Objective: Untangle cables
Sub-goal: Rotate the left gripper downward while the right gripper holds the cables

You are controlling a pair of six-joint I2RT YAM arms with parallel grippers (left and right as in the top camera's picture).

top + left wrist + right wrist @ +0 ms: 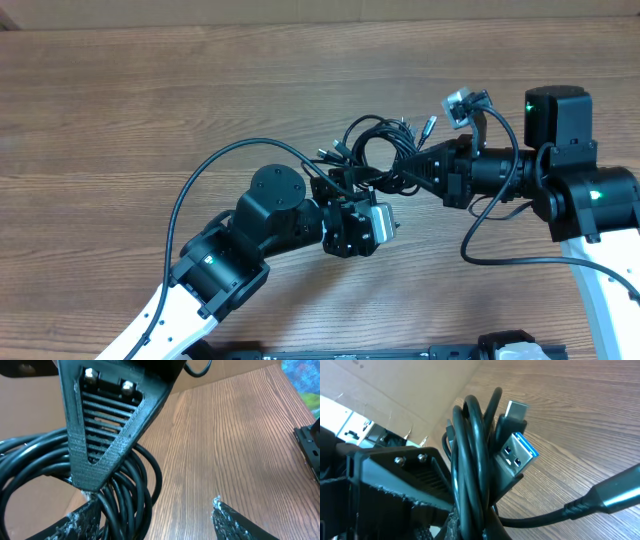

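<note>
The cables (380,145) are a knot of thin black cords with silver-tipped plugs, held above the wooden table's middle. My right gripper (412,172) reaches in from the right and is shut on the bundle. In the right wrist view the cords (472,460) run down between its fingers (480,522), and a blue-tongued USB plug (519,455) sticks out. My left gripper (345,185) comes up from below. Its jaws (155,522) stand wide apart around the cable loops (125,485), which lie against the left finger (75,520). The right finger (235,522) is apart from them.
The bare wooden table (120,100) spreads all around. A cardboard wall (405,390) stands at its far side. The right gripper's ribbed finger (105,425) hangs close over the left gripper. A thick arm wire (215,160) arcs over the left arm.
</note>
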